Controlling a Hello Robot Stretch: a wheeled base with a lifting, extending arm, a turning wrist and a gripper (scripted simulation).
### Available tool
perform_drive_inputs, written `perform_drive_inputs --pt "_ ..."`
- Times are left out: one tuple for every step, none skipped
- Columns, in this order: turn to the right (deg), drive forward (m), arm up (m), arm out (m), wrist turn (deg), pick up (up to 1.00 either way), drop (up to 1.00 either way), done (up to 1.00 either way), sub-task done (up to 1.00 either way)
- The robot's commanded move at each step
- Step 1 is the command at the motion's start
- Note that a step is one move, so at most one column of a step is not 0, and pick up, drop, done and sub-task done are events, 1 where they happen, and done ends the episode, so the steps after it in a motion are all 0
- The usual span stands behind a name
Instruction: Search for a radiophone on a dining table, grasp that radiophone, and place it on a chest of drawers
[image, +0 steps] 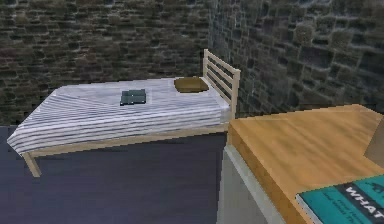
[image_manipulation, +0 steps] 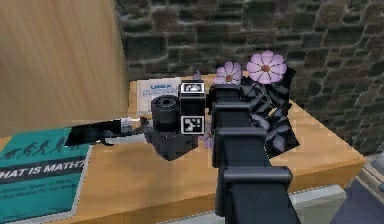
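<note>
Rough stone walls enclose the room, and the floor (image: 150, 180) is dark blue. In the forward view a bed (image: 110, 115) with a striped cover and a slatted wooden headboard (image: 222, 78) stands against the far wall. A brown pillow (image: 190, 85) lies at its head and a flat dark object (image: 133, 97) near its middle. The corner of a wooden table (image: 300, 140) fills the lower right of this view, with a teal book (image: 350, 203) at its near edge. In the arm side view the same teal book lies flat at the table's left end, below a tall wooden panel (image_manipulation: 55, 60). A pale blue-and-white booklet (image_manipulation: 160, 88) lies farther back by the wall. A dark patterned vase (image_manipulation: 278, 105) stands at the back of the table, holding pink flowers (image_manipulation: 266, 67). The arm (image_manipulation: 245, 150) rises from the bottom edge over the tabletop, just in front of the vase. Beyond its two white marker squares, the pincer (image_manipulation: 78, 135) reaches towards the view's left, low over the wood, and its thin fingers (image_manipulation: 100, 131) end just above the teal book. The dark shape at its tip cannot be separated from the fingers, so I cannot tell whether that is the radiophone, whether the pincer holds anything, or how wide it stands.
</note>
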Motion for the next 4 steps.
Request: perform_drive_inputs --pt "0.0 0.00 0.00 0.00 6.0 0.00 0.00 0.00 0.00" --pt "0.0 0.00 0.00 0.00 0.0 0.00 1.00 0.00 0.00" --pt "0.0 0.00 0.00 -0.10 0.0 0.00 0.00 0.00 0.00" --pt "0.0 0.00 0.00 0.00 0.0 0.00 0.00 1.00 0.00"
